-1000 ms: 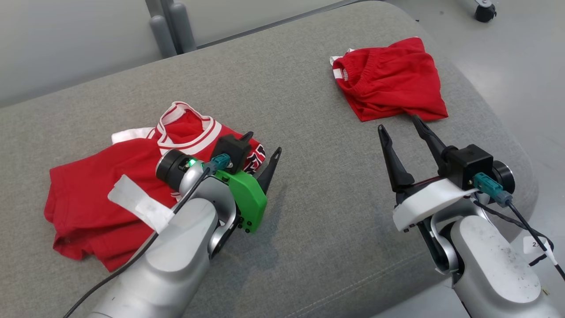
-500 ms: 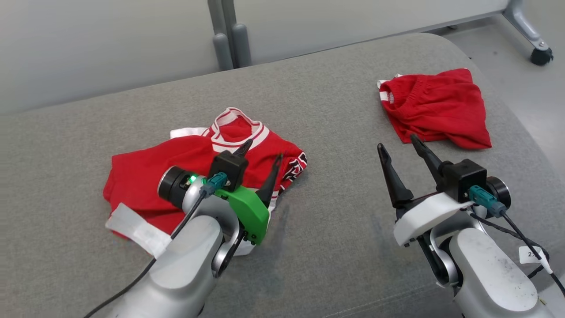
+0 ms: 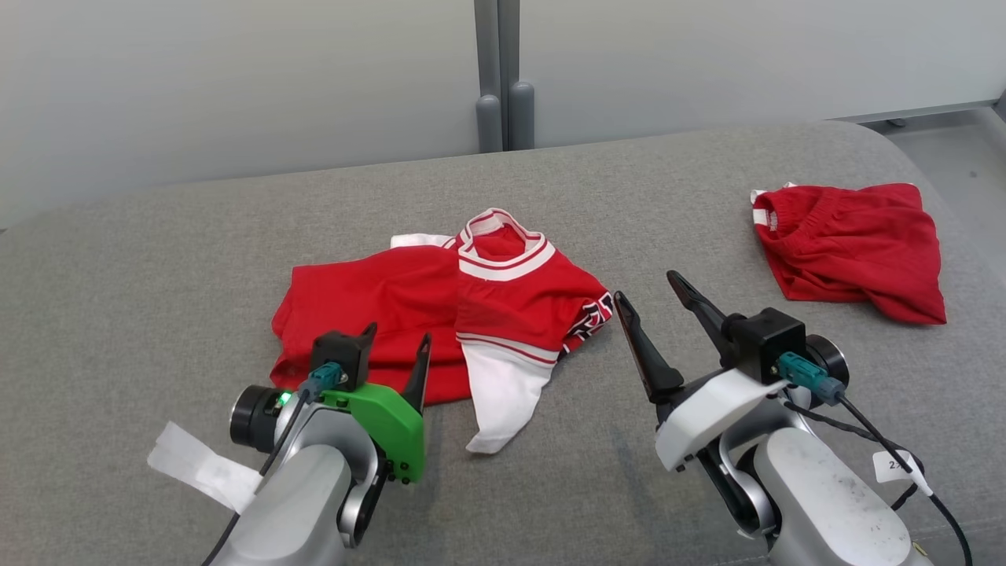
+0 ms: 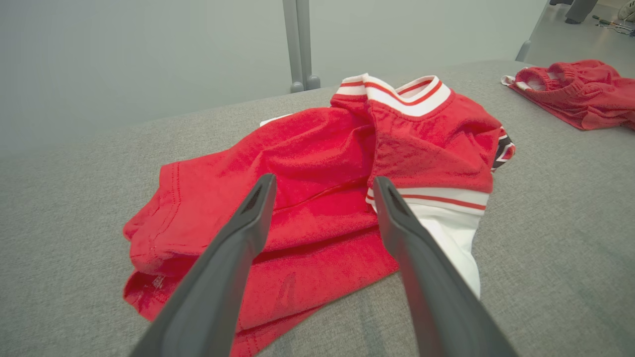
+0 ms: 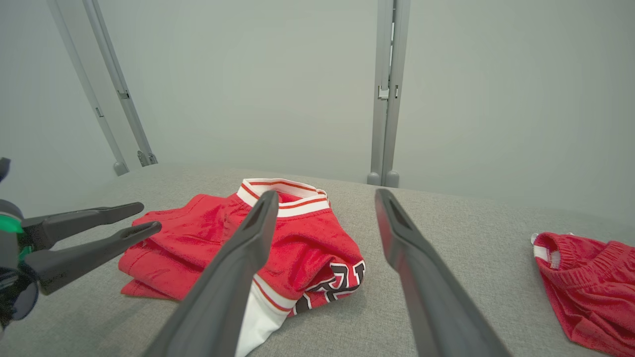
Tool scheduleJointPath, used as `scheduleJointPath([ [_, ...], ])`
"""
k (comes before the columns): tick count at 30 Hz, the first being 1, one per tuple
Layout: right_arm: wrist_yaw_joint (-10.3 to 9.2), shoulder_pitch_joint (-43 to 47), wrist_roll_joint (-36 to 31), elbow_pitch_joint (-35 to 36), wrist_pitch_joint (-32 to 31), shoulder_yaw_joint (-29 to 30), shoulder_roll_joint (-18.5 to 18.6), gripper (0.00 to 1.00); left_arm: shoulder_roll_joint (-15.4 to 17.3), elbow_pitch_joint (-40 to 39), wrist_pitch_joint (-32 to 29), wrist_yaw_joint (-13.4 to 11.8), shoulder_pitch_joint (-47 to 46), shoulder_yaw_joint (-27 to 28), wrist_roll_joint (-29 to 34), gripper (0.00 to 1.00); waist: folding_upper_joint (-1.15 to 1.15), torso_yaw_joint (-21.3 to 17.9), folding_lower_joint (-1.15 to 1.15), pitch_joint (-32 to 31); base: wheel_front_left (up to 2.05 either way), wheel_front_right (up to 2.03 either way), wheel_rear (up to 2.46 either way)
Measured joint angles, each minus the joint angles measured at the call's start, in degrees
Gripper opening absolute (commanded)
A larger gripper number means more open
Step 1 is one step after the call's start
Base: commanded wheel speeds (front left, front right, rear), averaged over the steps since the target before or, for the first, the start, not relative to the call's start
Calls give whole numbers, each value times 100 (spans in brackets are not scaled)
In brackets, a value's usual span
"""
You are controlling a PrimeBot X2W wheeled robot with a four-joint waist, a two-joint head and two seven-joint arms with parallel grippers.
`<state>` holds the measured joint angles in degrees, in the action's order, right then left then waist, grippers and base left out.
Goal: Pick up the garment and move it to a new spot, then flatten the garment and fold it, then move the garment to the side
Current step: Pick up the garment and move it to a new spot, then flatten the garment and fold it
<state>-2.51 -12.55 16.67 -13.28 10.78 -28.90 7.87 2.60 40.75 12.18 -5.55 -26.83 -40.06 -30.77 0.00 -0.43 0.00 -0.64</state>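
One jersey (image 3: 511,303); one pair of shorts (image 3: 853,244); left gripper (image 3: 398,332), right gripper (image 3: 644,284) — both spread wide, empty.

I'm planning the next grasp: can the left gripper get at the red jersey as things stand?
Probably yes: the left gripper is open and aimed at the near edge of the red jersey, with nothing lying between; the right gripper stands aside.
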Motion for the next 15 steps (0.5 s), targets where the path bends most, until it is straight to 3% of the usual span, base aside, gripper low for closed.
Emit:
scheduleJointPath([
  [15,-11,-34,-21,-36,-76,48,111,100,-16,394,47,-9,-144,338,-170,100,0,-746,0,162,0,0,0],
])
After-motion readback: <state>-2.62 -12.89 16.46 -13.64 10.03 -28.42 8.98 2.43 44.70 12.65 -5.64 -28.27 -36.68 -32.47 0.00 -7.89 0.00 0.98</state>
